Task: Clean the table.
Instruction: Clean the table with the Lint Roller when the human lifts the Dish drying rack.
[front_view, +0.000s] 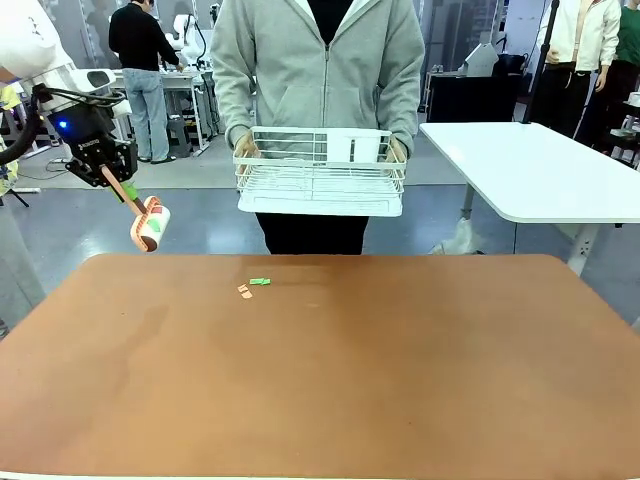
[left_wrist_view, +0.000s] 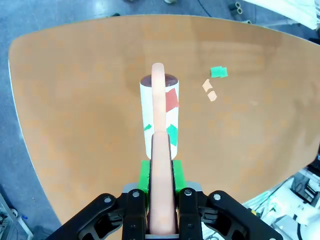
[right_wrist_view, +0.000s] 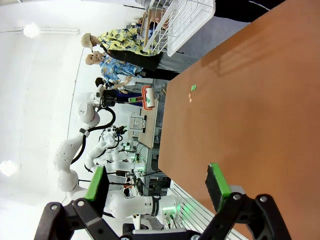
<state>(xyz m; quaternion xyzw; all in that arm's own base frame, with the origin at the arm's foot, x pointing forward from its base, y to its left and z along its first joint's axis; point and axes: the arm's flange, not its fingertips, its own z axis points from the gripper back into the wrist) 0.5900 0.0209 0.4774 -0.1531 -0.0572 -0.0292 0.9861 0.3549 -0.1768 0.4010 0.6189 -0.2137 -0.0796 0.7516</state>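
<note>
The reddish-brown table (front_view: 330, 380) spans the front view, with a green paper scrap (front_view: 260, 282) and an orange scrap (front_view: 244, 291) lying near its far edge. My left gripper (front_view: 108, 172) hangs above the table's far left corner, shut on the salmon handle of a lint roller (front_view: 150, 224) whose white roll carries stuck green and red bits. From the left wrist, the roller (left_wrist_view: 160, 112) points at the table (left_wrist_view: 90, 90), the scraps (left_wrist_view: 214, 82) off to its right. My right gripper (right_wrist_view: 157, 187) is open with nothing in it, over the table (right_wrist_view: 250, 110).
A person in a grey hoodie stands at the far side holding a white wire rack (front_view: 320, 170) above the table's edge. A white-topped table (front_view: 540, 165) stands at the back right. Other people stand farther back.
</note>
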